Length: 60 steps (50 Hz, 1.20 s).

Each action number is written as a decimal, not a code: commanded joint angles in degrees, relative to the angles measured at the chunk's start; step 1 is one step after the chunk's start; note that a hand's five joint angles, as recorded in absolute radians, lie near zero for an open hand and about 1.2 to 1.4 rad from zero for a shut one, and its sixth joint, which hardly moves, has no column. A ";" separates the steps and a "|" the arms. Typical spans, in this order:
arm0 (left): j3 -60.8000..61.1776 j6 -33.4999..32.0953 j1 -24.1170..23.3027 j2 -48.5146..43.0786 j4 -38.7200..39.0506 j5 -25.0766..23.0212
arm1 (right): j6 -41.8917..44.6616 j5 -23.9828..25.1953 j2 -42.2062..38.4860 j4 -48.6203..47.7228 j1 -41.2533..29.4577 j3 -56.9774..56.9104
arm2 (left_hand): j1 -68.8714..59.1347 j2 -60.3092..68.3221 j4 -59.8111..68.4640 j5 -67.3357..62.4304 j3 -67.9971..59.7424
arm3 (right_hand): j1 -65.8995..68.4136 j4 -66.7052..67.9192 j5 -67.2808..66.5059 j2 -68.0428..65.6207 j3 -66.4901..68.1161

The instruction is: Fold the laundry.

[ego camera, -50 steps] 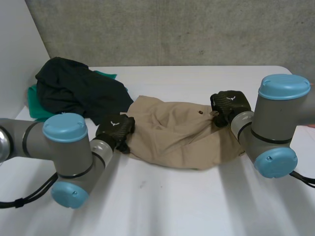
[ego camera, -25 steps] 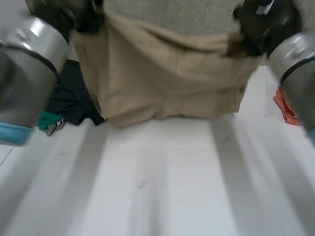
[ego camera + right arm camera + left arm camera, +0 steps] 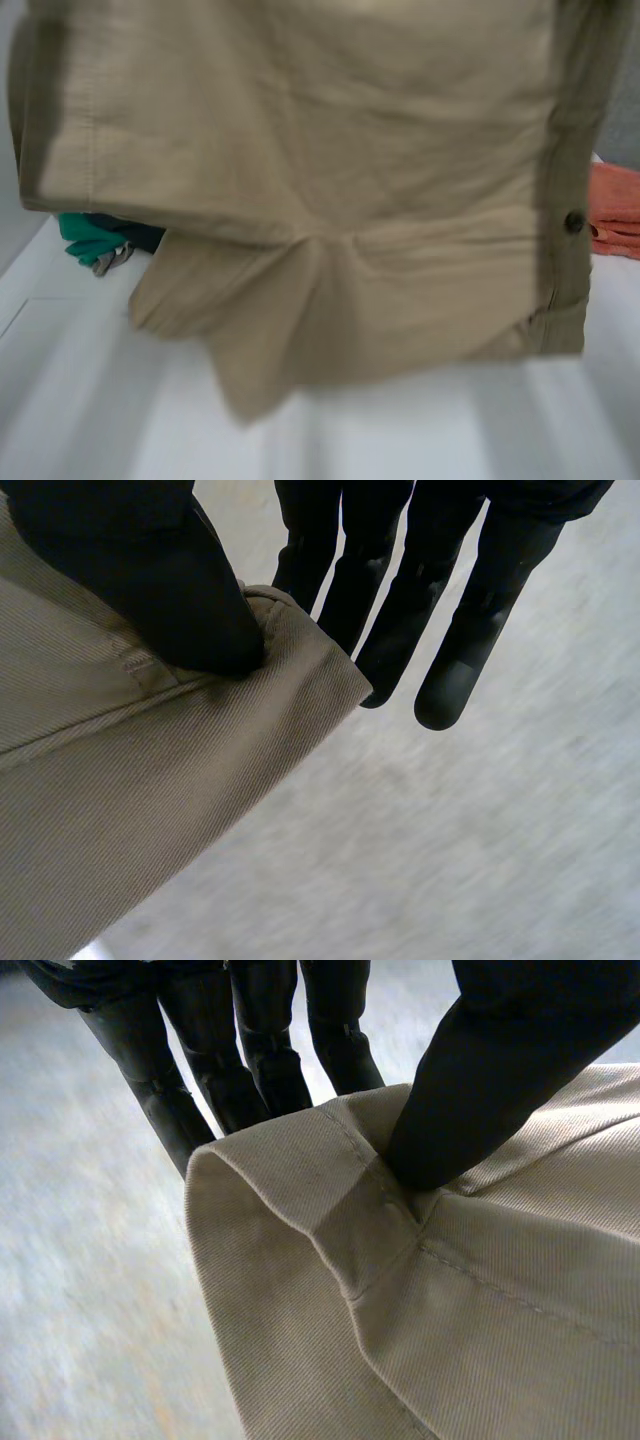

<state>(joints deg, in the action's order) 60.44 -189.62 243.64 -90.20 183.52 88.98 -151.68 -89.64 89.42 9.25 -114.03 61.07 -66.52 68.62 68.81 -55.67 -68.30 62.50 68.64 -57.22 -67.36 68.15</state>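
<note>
White table (image 3: 420,430), head view: a tan garment (image 3: 300,180) was noted hanging over it, green cloth (image 3: 85,240) by its left edge, orange cloth (image 3: 615,205) by its right.
Left wrist: a hemmed corner was pinched by the left hand (image 3: 500,1070), thumb against fingers.
Right wrist: another corner was pinched likewise by the right hand (image 3: 150,580).
Fabric was judged soft and light; seamed corners best gripped.

One tan garment (image 3: 300,150) above one table (image 3: 100,420). Behind it, one green cloth (image 3: 85,240) and one orange cloth (image 3: 615,210). Two hands: left hand (image 3: 250,1040), right hand (image 3: 150,570).
</note>
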 commanded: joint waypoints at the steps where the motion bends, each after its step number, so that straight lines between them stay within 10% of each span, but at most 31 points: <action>1: -4.17 -0.40 1.40 -20.14 3.40 -0.30 | -9.59 -0.27 -15.31 -1.95 1.44 -0.07 | -13.48 11.38 11.19 -14.33 -11.70 | 17.50 11.36 -12.78 -12.64 11.85; 15: -30.26 -9.19 4.74 -55.86 18.88 -1.71 | -14.70 -6.68 -45.64 -30.85 1.88 -8.77 | -13.48 11.38 11.19 -14.33 -11.70 | 15.57 9.42 -10.84 -10.70 9.91; 16: -31.51 -9.19 5.00 -56.40 19.24 -1.79 | -14.26 -6.60 -46.61 -34.09 1.97 -9.90 | -13.48 11.38 11.19 -14.33 -11.70 | -29.58 -35.73 34.31 34.45 -35.24; 17: -33.17 -9.10 5.36 -57.19 20.11 -1.88 | -14.17 -6.77 -46.79 -35.43 1.97 -10.79 | -3.68 1.58 1.38 -4.53 -1.90 | -52.50 -58.64 57.22 57.36 -58.15; 20: -33.89 -9.10 5.45 -57.37 21.52 -1.79 | -14.08 -6.77 -47.15 -35.88 1.88 -13.69 | 55.66 -57.76 -57.96 54.81 57.45 | -52.50 -58.64 57.22 57.36 -58.15; 22: -33.55 -9.01 5.45 -57.28 21.53 -1.62 | -14.00 -6.25 -46.01 -35.10 1.79 -14.13 | 56.52 -58.62 -58.81 55.67 58.30 | -52.50 -58.64 57.22 57.36 -58.15; 34: -2.46 -8.93 5.18 -34.98 20.47 1.10 | -7.34 8.77 -28.89 -16.91 5.38 -0.37 | 56.14 -58.24 -58.43 55.29 57.92 | -52.50 -58.64 57.22 57.36 -58.15; 44: 30.93 -7.96 2.03 -10.99 0.46 1.99 | 10.25 16.16 -21.13 -10.92 11.20 21.80 | 42.91 -45.01 -45.21 42.06 44.69 | -32.58 -38.73 37.30 37.44 -38.24; 60: 56.10 -1.46 -6.86 -8.75 0.24 1.72 | 20.99 27.95 -26.92 -15.04 14.98 34.91 | 43.52 -45.62 -45.81 42.67 45.30 | -29.87 -36.02 34.60 34.74 -35.53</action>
<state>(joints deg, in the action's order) 113.54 -191.99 237.69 -94.96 179.25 90.47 -130.85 -63.38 66.46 -2.14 -99.01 95.71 -23.04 22.35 21.83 -11.45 -22.34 26.92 27.21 -17.71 -26.63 26.90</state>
